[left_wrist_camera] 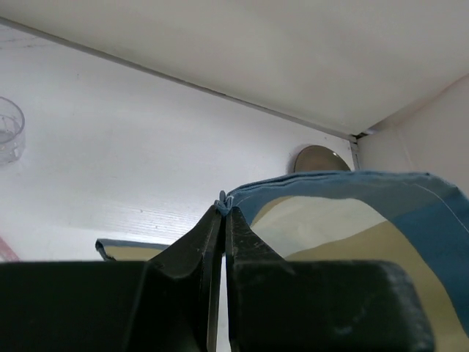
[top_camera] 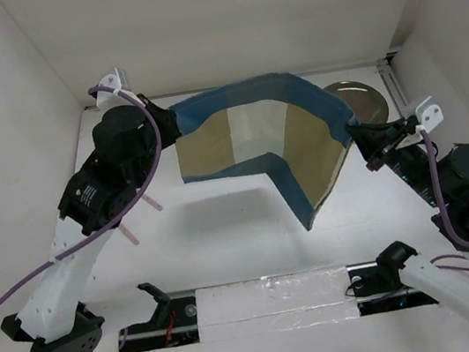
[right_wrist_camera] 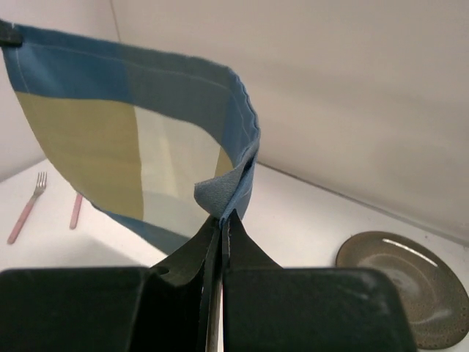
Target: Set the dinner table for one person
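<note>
The placemat (top_camera: 251,142) is held above the desk (top_camera: 227,240) by two corners, a hold suited to laying it flat: the left end effector (top_camera: 175,125) is clamped on the 9 o'clock corner, the right end effector (top_camera: 358,133) on the 3 o'clock one. Its long axis runs 9 to 3; the sagging middle seems clear of the desk

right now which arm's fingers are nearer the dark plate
Right. The right fingers, pinching the placemat, sit just on the near side of the plate; the left fingers hold its other corner, well off to the plate's left.
</note>
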Robot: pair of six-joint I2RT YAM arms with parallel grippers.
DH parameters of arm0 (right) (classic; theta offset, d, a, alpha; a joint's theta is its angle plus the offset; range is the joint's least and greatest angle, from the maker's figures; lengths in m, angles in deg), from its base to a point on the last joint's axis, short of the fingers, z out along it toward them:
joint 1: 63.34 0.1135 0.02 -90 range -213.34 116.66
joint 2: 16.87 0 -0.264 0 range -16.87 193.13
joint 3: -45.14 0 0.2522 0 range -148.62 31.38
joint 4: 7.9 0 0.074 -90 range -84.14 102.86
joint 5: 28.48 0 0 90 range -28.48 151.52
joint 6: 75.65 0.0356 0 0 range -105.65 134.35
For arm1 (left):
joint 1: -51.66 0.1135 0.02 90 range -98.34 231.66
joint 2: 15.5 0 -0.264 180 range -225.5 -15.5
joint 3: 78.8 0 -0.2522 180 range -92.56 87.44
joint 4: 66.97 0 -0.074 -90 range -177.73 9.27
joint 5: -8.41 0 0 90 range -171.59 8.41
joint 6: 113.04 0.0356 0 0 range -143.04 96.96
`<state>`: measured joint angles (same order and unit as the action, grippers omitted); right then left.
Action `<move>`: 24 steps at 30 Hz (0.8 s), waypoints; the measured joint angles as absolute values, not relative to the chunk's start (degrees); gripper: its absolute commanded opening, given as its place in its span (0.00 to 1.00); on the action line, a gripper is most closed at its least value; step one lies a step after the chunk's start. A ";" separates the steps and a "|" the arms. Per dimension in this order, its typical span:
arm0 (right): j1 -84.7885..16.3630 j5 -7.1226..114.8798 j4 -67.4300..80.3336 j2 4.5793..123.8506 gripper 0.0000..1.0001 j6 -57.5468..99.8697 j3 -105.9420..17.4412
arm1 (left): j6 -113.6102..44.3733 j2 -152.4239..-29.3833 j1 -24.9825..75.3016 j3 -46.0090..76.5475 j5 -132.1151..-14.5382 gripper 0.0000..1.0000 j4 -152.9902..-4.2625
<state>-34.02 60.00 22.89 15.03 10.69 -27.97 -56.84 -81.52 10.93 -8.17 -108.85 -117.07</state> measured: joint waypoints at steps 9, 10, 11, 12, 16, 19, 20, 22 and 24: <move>-34.02 60.90 18.96 19.80 0.00 10.71 -27.84 | -57.69 -80.64 10.95 -7.34 -109.62 0.00 -116.59; -34.02 60.96 18.63 20.48 0.00 10.71 -27.71 | -57.91 -80.97 10.95 -6.95 -109.62 0.00 -116.52; -34.02 61.05 18.57 20.94 0.00 10.71 -27.68 | -58.09 -81.30 10.95 -6.64 -109.77 0.00 -116.56; -34.02 61.09 18.26 21.55 0.00 10.71 -27.68 | -58.20 -81.76 10.95 -6.43 -110.06 0.00 -116.48; -34.98 60.96 14.85 24.87 0.00 10.66 -27.66 | -58.59 -84.36 10.93 -5.64 -113.51 0.00 -115.27; -37.38 59.89 10.85 29.90 0.00 10.64 -27.68 | -58.72 -88.69 10.95 -5.97 -117.79 0.00 -113.74; -38.46 59.30 9.45 32.17 0.00 10.64 -27.71 | -58.74 -91.24 10.95 -6.75 -119.50 0.00 -113.50; -40.88 57.55 7.48 37.87 0.00 10.69 -28.58 | -58.68 -97.25 11.17 -9.53 -122.47 0.00 -113.09; -43.02 55.24 6.30 44.32 0.00 10.71 -30.31 | -58.65 -104.23 12.31 -13.22 -122.93 0.00 -113.15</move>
<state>-43.02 55.24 6.30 44.32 10.71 -30.31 -58.65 -104.23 12.31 -13.22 -122.93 -113.15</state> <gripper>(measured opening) 0.020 0.006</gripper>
